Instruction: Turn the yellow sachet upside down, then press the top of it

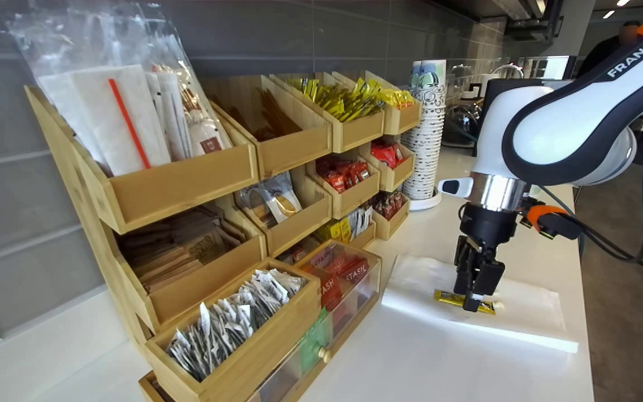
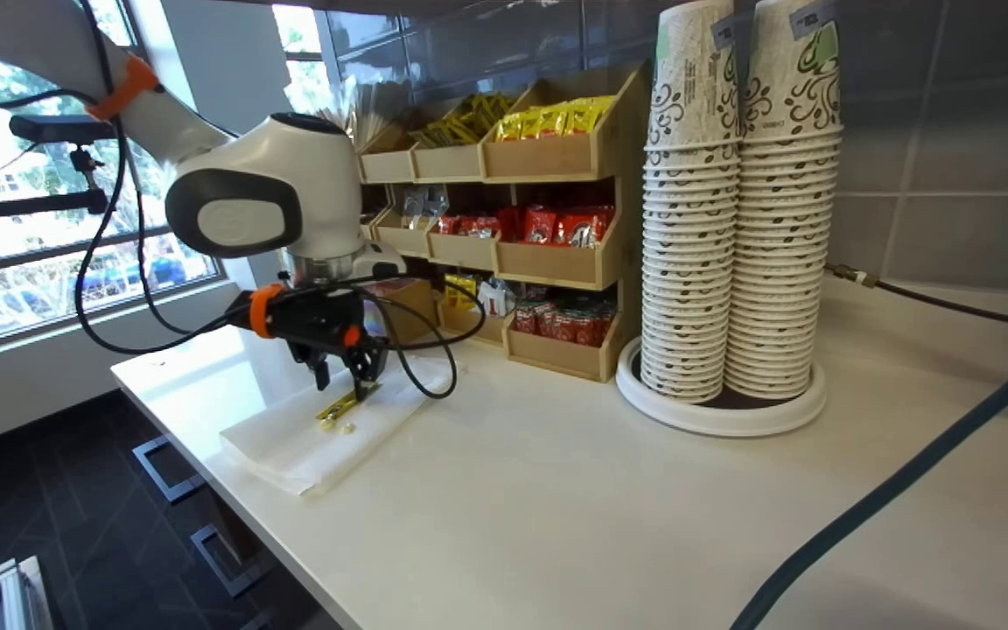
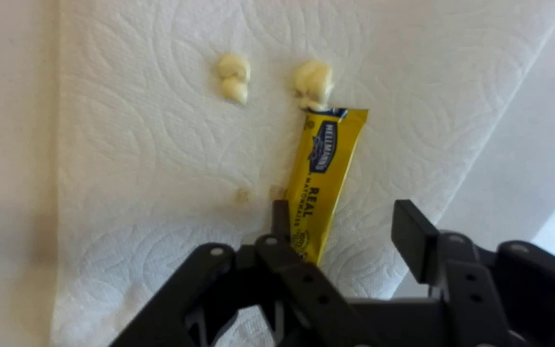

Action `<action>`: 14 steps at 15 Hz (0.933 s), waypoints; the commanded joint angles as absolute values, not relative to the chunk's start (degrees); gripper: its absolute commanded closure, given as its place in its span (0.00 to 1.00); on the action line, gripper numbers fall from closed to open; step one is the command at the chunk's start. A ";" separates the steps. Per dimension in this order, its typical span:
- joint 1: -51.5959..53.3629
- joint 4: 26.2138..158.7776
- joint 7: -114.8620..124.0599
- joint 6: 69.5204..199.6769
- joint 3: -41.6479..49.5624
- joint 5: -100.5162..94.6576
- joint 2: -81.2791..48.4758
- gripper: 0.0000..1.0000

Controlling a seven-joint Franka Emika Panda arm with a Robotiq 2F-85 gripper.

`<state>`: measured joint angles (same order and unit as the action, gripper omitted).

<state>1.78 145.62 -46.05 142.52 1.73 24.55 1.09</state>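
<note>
In the wrist view, the yellow sachet (image 3: 324, 185) is laid just right of centre on a paper towel (image 3: 162, 159), its long axis set steeply across the closing line of the gripper (image 3: 341, 212). The fingers (image 3: 416, 241) are spread, with the sachet framed between, nearest the left-of-frame one (contact cannot be told).
</note>
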 commanded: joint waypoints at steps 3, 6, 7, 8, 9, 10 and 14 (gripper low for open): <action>1.35 145.78 -43.83 143.01 1.00 22.51 1.73 0.52; 1.21 145.89 -42.99 143.27 1.10 21.63 1.80 0.41; 1.15 145.94 -42.67 143.25 1.15 21.28 1.89 0.41; 1.10 145.94 -42.51 143.18 1.18 21.03 1.91 0.38; 1.03 145.97 -42.33 143.09 1.23 20.70 1.77 0.40; 0.97 145.97 -42.26 143.08 1.28 20.61 1.63 0.40; 0.72 145.97 -42.03 143.19 1.40 20.34 1.31 0.51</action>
<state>1.34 145.56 -43.66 142.52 1.59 22.00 1.07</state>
